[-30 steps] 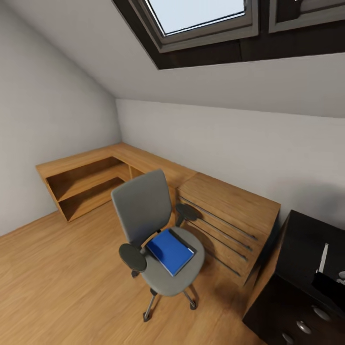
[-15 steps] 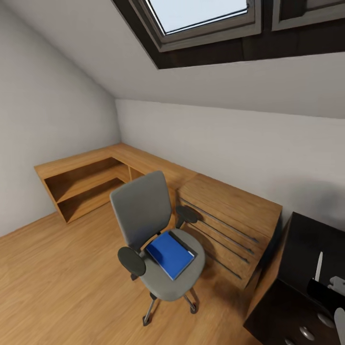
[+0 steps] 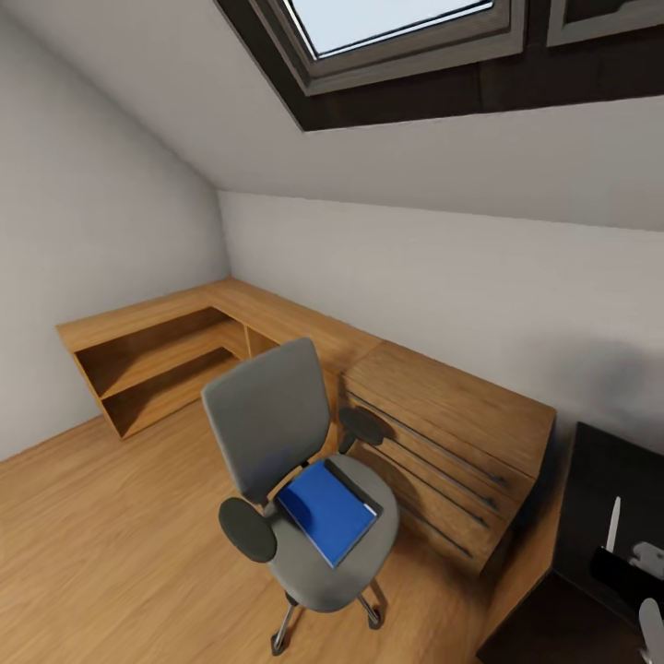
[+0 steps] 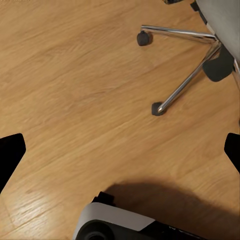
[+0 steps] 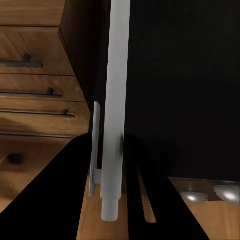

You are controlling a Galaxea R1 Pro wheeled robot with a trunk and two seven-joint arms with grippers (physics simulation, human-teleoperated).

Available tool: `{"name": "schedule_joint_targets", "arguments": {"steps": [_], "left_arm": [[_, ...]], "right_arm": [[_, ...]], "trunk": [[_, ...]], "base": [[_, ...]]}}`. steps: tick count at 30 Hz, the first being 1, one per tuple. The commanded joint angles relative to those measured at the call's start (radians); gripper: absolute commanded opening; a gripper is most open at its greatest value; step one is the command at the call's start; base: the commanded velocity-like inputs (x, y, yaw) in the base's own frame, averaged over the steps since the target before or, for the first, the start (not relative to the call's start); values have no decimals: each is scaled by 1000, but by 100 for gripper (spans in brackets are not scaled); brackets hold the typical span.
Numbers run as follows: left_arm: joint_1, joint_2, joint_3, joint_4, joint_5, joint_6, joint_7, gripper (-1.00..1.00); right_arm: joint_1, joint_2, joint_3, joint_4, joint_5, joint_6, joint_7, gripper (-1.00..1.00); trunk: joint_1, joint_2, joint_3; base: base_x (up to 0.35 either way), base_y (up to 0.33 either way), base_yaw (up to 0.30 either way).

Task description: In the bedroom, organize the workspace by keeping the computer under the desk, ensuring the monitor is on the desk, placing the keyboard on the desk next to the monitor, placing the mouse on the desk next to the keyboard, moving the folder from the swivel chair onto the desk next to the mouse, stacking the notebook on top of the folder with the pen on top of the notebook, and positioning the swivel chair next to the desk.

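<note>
From my head camera I see the swivel chair (image 3: 300,480) standing on the wood floor (image 3: 111,544) in front of the light wooden dresser (image 3: 452,433), its grey back turned toward the low wooden shelf unit (image 3: 157,355) in the corner. The blue folder (image 3: 327,510) lies flat on the chair's seat, between the two black armrests. Beyond the dresser, away from the chair, a corner of the glossy black desk (image 3: 604,480) comes into frame. Over that desk corner my right gripper (image 5: 112,165) pinches the pen (image 5: 116,100), which lies roughly level between the dark fingers (image 5: 65,200); a round silver drawer knob (image 5: 192,196) shows just below. My left gripper (image 4: 120,150) hangs over bare floor beside the chair's chrome base (image 4: 192,75), fingertips spread wide apart with nothing between them.
</note>
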Motion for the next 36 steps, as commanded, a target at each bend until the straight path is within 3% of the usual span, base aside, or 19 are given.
{"name": "schedule_joint_targets", "arguments": {"steps": [1, 5, 6, 13, 18, 19, 24, 31, 36], "left_arm": [[0, 1, -3, -2, 5, 4, 7, 100], [0, 1, -3, -2, 5, 4, 7, 100], [0, 1, -3, -2, 5, 4, 7, 100], [0, 1, -3, -2, 5, 4, 7, 100], [0, 0, -3, -2, 5, 4, 7, 100], [0, 0, -3, -2, 5, 4, 7, 100], [0, 0, -3, -2, 5, 4, 7, 100], [0, 1, -19, -2, 5, 4, 7, 100], [0, 1, -34, -2, 4, 4, 7, 100]], "right_arm": [[-13, -5, -2, 22, -9, 1, 3, -100], [-71, -42, -2, 148, -8, -40, 3, -100], [-118, -72, -2, 254, -7, -92, 3, -100], [-154, -96, 5, 359, 2, -154, 2, -100], [-228, -106, 15, 497, 75, -229, 0, -100], [-263, -119, 16, 578, 105, -269, -1, -100], [-370, -164, 17, 805, 145, -363, -2, -100], [-404, -181, 17, 876, 155, -383, -10, -100], [-407, -180, 17, 888, 156, -381, -81, -100]], "trunk": [[0, -1, -1], [0, -1, -1], [0, -1, -1], [0, -1, -1], [0, -1, -1], [0, -1, -1], [0, -1, -1], [0, -1, -1], [0, -1, -1]], "base": [[21, 0, 0], [7, 0, 0], [0, 0, 0], [0, 0, 0], [0, 0, 0], [0, 0, 0], [0, 0, 0], [0, 0, 0], [0, -36, 0]]}}
